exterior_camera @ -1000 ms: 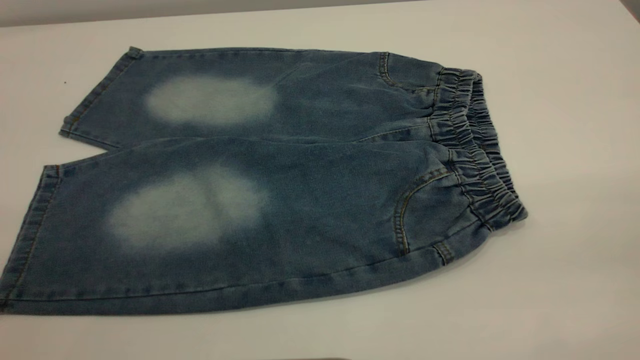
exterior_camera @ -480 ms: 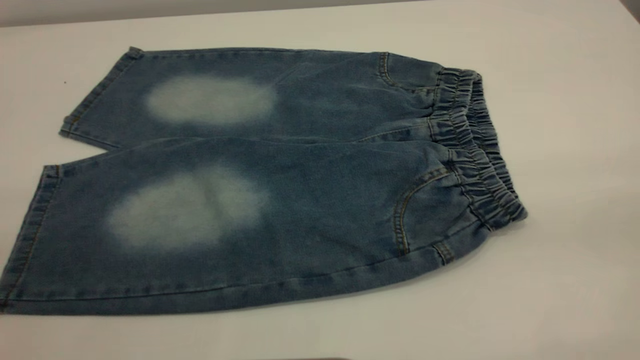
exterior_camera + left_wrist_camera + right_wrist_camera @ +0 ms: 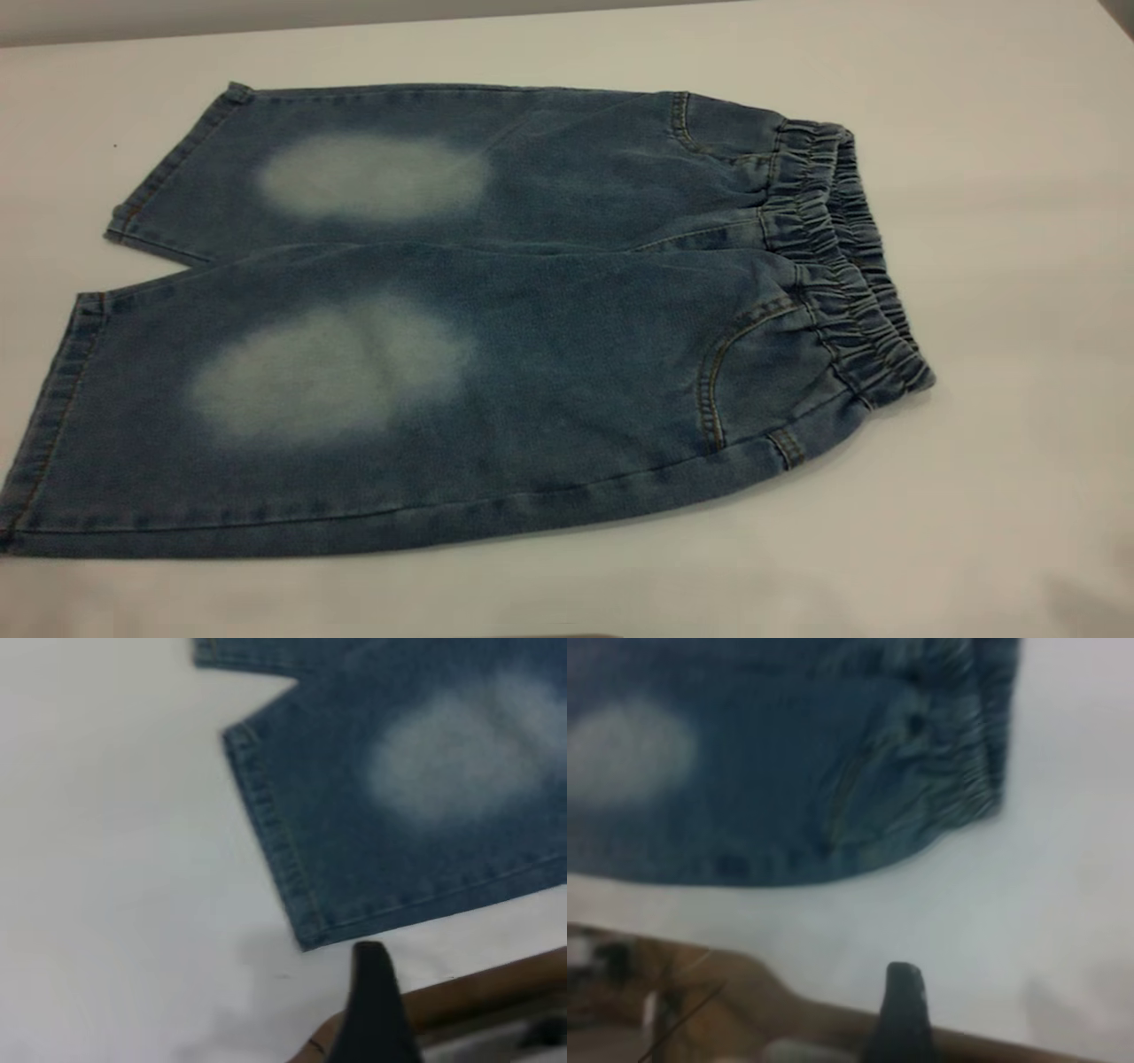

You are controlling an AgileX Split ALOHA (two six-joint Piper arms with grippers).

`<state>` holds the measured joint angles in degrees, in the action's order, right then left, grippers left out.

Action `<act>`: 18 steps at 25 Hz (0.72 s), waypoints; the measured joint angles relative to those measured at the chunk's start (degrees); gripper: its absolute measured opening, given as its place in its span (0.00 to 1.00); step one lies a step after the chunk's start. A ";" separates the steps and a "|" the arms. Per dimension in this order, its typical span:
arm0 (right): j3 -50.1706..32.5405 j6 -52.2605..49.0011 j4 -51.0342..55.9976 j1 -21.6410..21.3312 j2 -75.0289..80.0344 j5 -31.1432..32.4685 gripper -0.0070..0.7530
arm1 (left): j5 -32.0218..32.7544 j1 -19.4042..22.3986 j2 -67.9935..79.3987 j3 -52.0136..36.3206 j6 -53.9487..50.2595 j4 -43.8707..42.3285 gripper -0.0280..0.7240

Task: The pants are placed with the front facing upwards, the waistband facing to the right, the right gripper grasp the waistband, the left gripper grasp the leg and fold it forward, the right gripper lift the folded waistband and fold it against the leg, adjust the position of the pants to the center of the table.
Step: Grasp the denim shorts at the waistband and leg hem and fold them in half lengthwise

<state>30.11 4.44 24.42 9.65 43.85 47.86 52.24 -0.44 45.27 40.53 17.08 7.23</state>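
Blue denim pants (image 3: 496, 337) lie flat on the white table (image 3: 1019, 221), front side up. The ruched waistband (image 3: 842, 266) points right and the two legs (image 3: 266, 399) point left, each with a pale faded patch. No gripper shows in the exterior view. In the left wrist view my left gripper (image 3: 372, 1001) hovers over bare table near the front edge, a short way off the near leg's hem corner (image 3: 283, 850). In the right wrist view my right gripper (image 3: 902, 1010) is over bare table, well short of the waistband's near end (image 3: 966, 753). Neither holds cloth.
The table's brown front edge (image 3: 496, 983) runs just behind my left gripper, and the same edge (image 3: 744, 992) shows by my right one. Bare tabletop surrounds the pants on the right and front.
The pants have not moved. A faint shadow has appeared on the table at the front right corner of the exterior view.
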 joint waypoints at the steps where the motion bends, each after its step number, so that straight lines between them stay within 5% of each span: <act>1: 0.00 1.60 2.08 0.00 2.76 -1.59 0.71 | -1.55 0.00 3.26 0.00 1.15 2.42 0.71; 9: 0.00 9.64 12.37 0.00 23.40 -12.59 0.71 | -8.63 0.00 22.27 0.00 13.47 14.73 0.75; 18: 0.21 23.30 25.27 0.00 44.28 -19.92 0.71 | -13.62 0.00 32.56 0.00 14.51 15.77 0.75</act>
<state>30.32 27.73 49.68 9.65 88.12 27.94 38.62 -0.44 77.82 40.53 31.59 23.00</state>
